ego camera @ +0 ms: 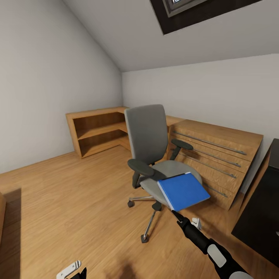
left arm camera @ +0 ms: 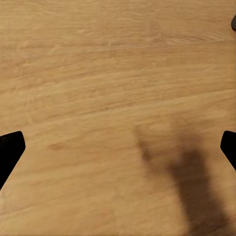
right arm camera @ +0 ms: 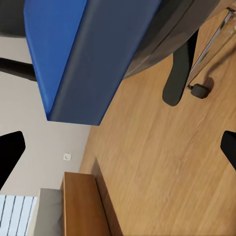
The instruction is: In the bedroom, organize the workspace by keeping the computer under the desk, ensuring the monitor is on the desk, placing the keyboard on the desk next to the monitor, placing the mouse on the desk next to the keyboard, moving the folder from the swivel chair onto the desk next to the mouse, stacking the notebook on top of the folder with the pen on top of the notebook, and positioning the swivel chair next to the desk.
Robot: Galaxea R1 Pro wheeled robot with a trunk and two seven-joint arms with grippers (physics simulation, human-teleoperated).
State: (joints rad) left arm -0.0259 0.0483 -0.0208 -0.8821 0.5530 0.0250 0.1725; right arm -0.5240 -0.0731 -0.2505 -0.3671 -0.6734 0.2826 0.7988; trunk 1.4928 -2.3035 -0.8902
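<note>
The right arm [ego camera: 211, 246] is a slim jointed limb with black segments and one pale grey-white sleeve section near the wrist, narrowing to a thin black claw [ego camera: 175, 214]. At the left arm, a small white bracket with dark holes [ego camera: 69, 269] sits beside black parts. In both wrist views, each claw's fingertips [left arm camera: 10, 152] appear as plain, flat black wedges [right arm camera: 11, 153].

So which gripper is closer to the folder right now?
Right. The right gripper sits just below the folder at its near edge; the left gripper hangs low, well away.

The grey swivel chair [ego camera: 155, 155] stands on the wooden floor [ego camera: 77, 201]; the blue folder [ego camera: 183, 190] overhangs its seat's front edge; the right pincer [ego camera: 179, 217] reaches just below the folder; low wooden shelving [ego camera: 97, 130] lines the wall behind.
</note>
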